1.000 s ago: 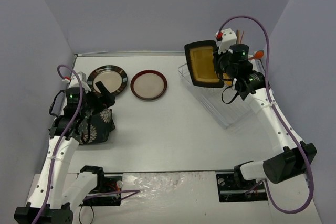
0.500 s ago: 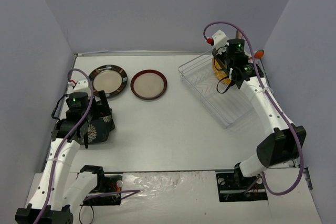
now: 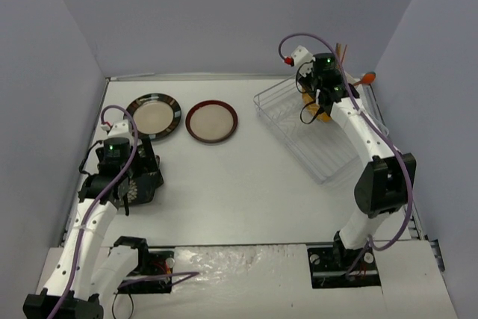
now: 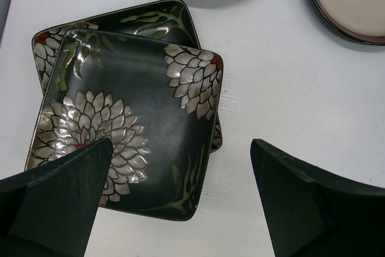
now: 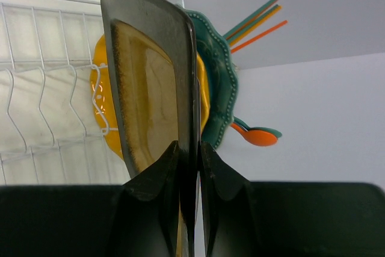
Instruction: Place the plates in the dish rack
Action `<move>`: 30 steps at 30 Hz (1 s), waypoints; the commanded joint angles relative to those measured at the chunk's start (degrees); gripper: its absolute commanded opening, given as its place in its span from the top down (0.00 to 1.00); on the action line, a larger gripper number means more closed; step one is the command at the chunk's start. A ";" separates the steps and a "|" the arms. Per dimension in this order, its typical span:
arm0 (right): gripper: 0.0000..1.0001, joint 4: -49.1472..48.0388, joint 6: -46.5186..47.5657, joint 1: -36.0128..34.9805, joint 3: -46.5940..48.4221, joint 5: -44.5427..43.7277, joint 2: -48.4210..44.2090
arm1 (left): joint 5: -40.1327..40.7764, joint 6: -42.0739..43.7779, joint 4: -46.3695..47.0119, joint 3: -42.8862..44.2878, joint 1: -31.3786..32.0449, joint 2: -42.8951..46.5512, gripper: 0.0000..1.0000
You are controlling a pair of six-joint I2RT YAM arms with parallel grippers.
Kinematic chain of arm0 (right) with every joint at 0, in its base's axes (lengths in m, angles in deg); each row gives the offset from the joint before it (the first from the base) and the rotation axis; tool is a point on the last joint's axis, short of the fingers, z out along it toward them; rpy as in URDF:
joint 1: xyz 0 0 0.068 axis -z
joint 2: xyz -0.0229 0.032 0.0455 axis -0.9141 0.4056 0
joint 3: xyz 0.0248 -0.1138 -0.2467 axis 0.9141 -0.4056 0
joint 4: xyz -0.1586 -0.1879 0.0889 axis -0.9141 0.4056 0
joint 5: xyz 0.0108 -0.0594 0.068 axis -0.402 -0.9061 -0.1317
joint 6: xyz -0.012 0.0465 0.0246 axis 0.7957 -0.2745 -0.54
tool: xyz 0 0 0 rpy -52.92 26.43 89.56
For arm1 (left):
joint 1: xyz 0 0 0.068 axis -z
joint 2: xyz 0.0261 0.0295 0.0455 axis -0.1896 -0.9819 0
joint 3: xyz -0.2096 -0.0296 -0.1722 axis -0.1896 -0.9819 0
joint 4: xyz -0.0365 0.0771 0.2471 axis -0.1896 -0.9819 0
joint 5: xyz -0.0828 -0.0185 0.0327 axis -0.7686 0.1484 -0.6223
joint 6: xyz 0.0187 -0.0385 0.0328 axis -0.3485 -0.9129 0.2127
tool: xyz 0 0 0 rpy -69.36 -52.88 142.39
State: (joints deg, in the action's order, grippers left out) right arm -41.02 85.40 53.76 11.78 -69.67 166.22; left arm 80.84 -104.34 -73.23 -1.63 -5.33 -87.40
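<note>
the step in hand was to set the black square plate point(image 5: 150, 88) with the amber centre into the dish rack point(image 3: 323, 163). the right gripper point(image 5: 191, 151) held this plate by its edge, with the jaws pressed narrow on the rim. the plate stood on edge over the far end of the rack, just beside a yellow plate point(image 5: 99, 112) and a teal plate point(image 5: 221, 82) that stood there upright. whether its lower edge touched the wires, i could not tell. as i judge, the next move called for lowering it into a free slot between the wires without knocking its neighbours, and only then opening the jaws.

the left gripper point(image 4: 180, 154) hung with jaws wide apart above two black floral plates point(image 4: 126, 112), which were stacked a little askew on the table point(image 4: 289, 88). it held nothing. it would probably need to come down and catch one edge of the upper plate. a striped-rim plate point(image 3: 153, 116) and a red-rimmed plate point(image 3: 211, 120) lay flat near them, not yet loaded.

no brand, label or writing could be read anywhere.
</note>
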 commanded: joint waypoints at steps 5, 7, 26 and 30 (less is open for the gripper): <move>1.00 -10.51 0.26 1.12 4.15 0.38 2.78 | 1.97 1.51 4.57 1.66 0.62 0.30 0.03; 1.00 -10.48 -0.38 1.43 4.21 1.29 3.49 | 2.30 1.49 4.61 1.55 0.73 0.21 0.03; 0.73 -9.99 -4.19 3.10 4.73 0.94 7.05 | 3.50 2.16 4.44 1.67 0.64 -0.76 0.03; 0.72 -9.99 -5.22 3.58 5.17 0.84 7.56 | 3.41 2.16 4.40 1.67 0.66 -0.67 0.03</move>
State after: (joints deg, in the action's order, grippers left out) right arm -45.41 82.05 56.36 13.24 -67.15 174.20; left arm 83.33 -102.87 -71.69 -1.69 -4.88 -87.89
